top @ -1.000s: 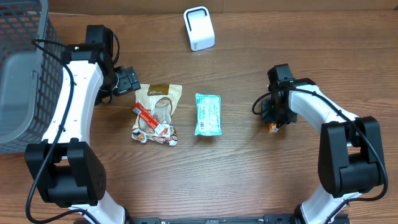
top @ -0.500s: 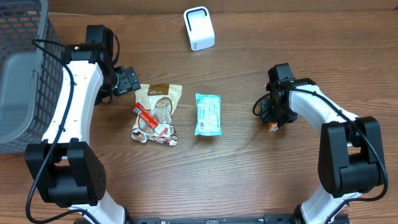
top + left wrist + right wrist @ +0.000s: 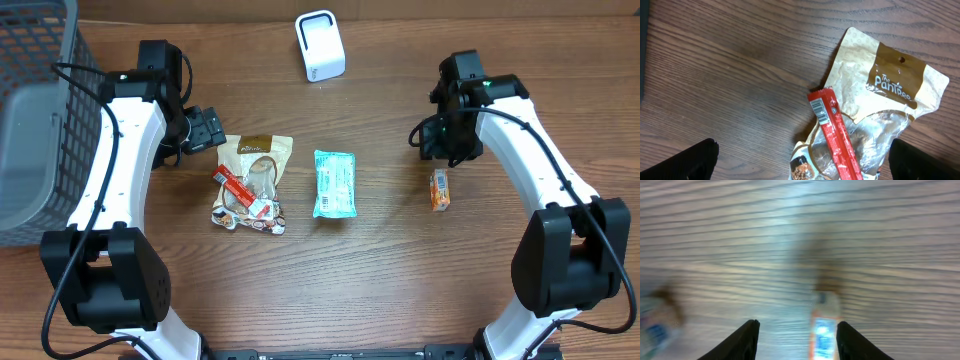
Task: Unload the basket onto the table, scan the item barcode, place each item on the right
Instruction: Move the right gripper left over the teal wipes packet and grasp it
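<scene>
A white barcode scanner point(image 3: 320, 46) stands at the far middle of the table. A small orange packet point(image 3: 440, 190) lies flat on the wood, and it shows blurred in the right wrist view as the orange packet point(image 3: 824, 331). My right gripper point(image 3: 438, 150) hangs open above and just beyond it, holding nothing; the right gripper point(image 3: 797, 325) has its jaws apart over the table. My left gripper point(image 3: 210, 128) is wide open and empty at the top edge of a tan pouch point(image 3: 254, 175). A red stick pack point(image 3: 837, 135) lies across the tan pouch point(image 3: 880, 85), below the left gripper point(image 3: 802, 152).
A teal packet point(image 3: 334, 184) lies in the middle of the table. A dark wire basket point(image 3: 60, 60) with a grey liner fills the far left. The right arm's cable loops near its wrist.
My right gripper opened, left the orange packet on the table and moved up and away from it toward the far side. The left arm has not moved.
</scene>
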`<state>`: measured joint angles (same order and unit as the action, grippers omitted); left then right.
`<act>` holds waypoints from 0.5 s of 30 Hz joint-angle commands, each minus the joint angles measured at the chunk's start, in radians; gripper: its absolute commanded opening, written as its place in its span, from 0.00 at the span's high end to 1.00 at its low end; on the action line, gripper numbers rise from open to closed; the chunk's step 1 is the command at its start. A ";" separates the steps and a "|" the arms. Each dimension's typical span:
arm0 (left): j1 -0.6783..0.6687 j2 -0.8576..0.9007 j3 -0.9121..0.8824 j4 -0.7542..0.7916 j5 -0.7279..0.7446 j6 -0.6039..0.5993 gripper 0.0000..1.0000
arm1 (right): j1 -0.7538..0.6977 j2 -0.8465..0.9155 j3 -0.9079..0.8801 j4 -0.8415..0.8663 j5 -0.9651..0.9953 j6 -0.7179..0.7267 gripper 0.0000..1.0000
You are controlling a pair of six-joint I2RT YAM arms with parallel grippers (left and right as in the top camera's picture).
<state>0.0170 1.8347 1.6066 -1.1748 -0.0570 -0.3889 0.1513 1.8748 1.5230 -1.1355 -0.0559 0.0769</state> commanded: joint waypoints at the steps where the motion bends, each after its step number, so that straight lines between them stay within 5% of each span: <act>1: 0.000 -0.006 0.016 0.002 -0.005 0.015 0.00 | 0.000 -0.008 0.014 -0.018 -0.237 -0.004 0.48; 15: 0.000 -0.006 0.016 0.002 -0.005 0.015 0.00 | 0.104 -0.008 -0.030 -0.023 -0.387 -0.004 0.49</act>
<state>0.0170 1.8347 1.6066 -1.1748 -0.0570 -0.3889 0.2207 1.8748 1.5002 -1.1618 -0.4095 0.0776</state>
